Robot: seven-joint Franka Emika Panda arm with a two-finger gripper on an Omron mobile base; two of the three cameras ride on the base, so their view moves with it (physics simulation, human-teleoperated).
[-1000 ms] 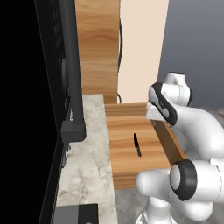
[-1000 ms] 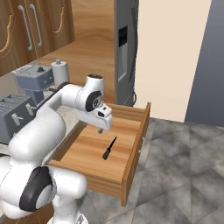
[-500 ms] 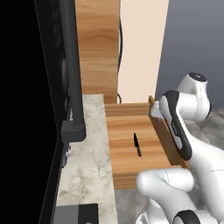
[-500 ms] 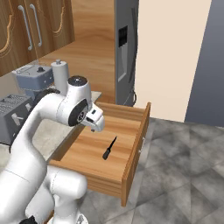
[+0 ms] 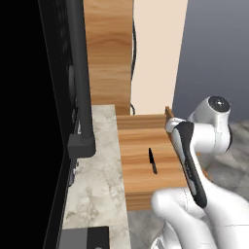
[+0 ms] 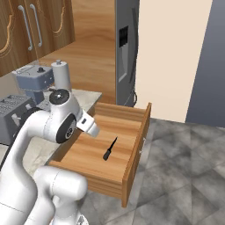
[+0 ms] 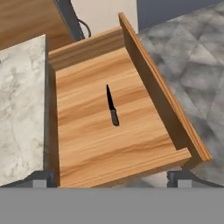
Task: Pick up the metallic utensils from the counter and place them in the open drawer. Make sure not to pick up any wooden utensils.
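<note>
Already a knife lies in the drawer ahead of the wide-open, empty jaws, probably lengthwise to them.

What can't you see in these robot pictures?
- Drawer handle: hidden on the front's far side in the right base view and in the hand view.
- Knife detail: too small in the left base view.
- Counter: a black panel covers its left side in the left base view.
</note>
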